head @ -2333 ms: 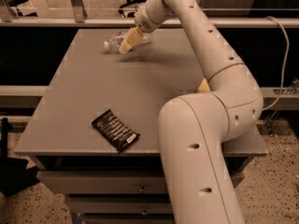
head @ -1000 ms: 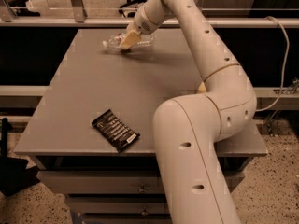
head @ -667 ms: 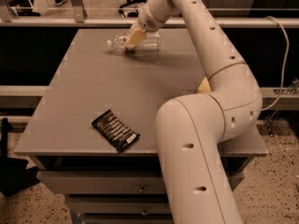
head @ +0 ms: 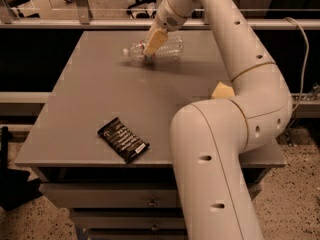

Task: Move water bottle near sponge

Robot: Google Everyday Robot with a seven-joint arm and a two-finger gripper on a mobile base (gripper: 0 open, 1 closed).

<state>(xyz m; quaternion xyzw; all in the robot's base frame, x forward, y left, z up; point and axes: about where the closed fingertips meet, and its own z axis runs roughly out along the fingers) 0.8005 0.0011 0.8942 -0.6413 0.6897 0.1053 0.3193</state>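
Observation:
The water bottle (head: pixel 167 46), clear and ribbed with a white cap pointing left, lies on its side at the far middle of the grey table (head: pixel 90 99). My gripper (head: pixel 151 48) reaches down from the far side and is shut on the water bottle around its middle; one pale finger (head: pixel 153 42) shows in front of it. The pale yellow sponge (head: pixel 221 90) sits at the table's right side, mostly hidden behind my arm, well to the right of and nearer than the bottle.
A black snack bar wrapper (head: pixel 123 140) lies near the table's front edge. My bulky white arm (head: pixel 215 154) covers the right front of the table. A rail and chair legs stand beyond the far edge.
My gripper has moved to the right along the far part of the table, carrying the water bottle with it. The wrapper and the sponge have not moved.

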